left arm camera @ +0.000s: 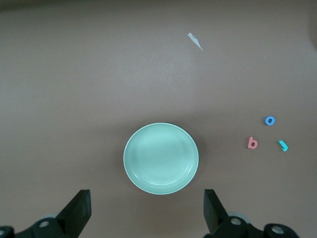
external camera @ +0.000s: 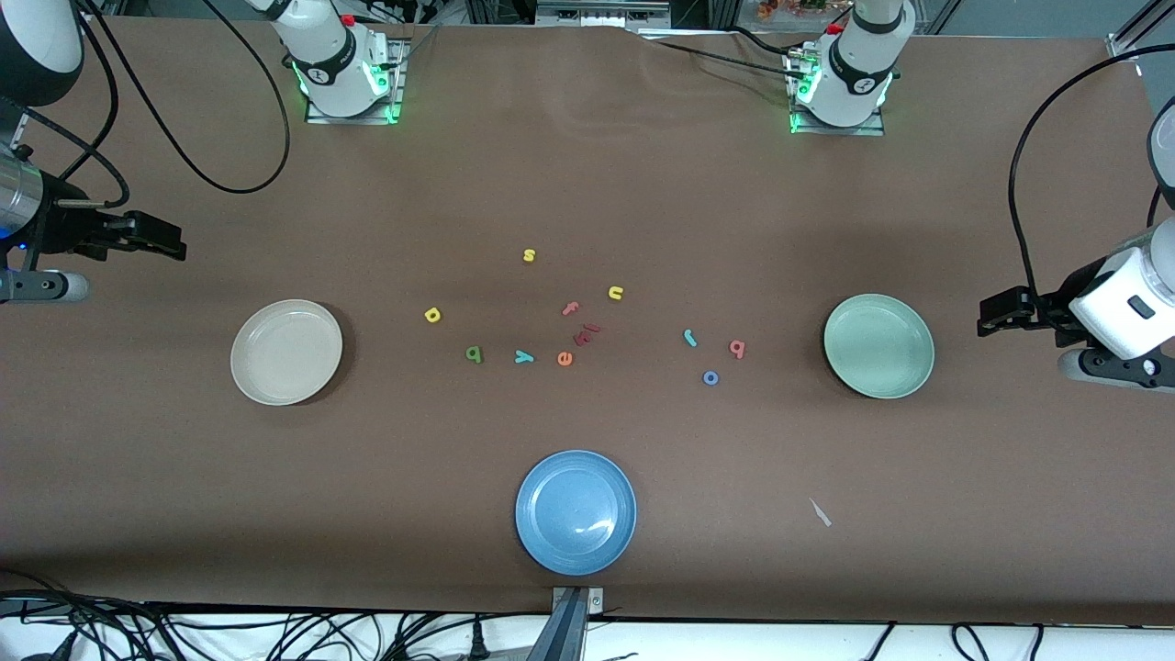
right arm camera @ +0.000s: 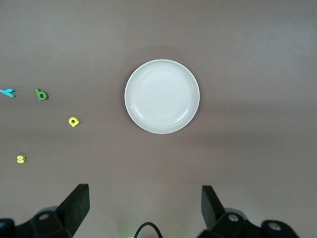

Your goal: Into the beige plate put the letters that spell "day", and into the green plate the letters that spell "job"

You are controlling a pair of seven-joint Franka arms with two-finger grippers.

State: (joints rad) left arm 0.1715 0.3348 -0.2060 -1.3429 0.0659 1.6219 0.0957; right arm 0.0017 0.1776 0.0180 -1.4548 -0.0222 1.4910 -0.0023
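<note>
The beige plate [external camera: 286,352] [right arm camera: 162,96] lies empty toward the right arm's end, the green plate [external camera: 878,346] [left arm camera: 161,158] empty toward the left arm's end. Between them lie the yellow a [external camera: 433,315] [right arm camera: 74,121], green d [external camera: 474,353] [right arm camera: 41,94] and teal y [external camera: 523,357] [right arm camera: 7,92]. Closer to the green plate are the teal j [external camera: 689,338] [left arm camera: 283,145], pink b [external camera: 736,348] [left arm camera: 252,144] and blue o [external camera: 710,377] [left arm camera: 270,120]. My right gripper [external camera: 170,240] [right arm camera: 144,206] hangs open above the table's end past the beige plate. My left gripper [external camera: 990,314] [left arm camera: 147,208] hangs open past the green plate.
A blue plate [external camera: 576,511] sits near the table's front edge. Other letters lie mid-table: yellow s [external camera: 529,255] [right arm camera: 21,158], yellow u [external camera: 615,293], pink f [external camera: 571,308], orange e [external camera: 565,359] and a reddish piece [external camera: 587,334]. A white scrap [external camera: 820,512] [left arm camera: 195,40] lies nearer the camera than the green plate.
</note>
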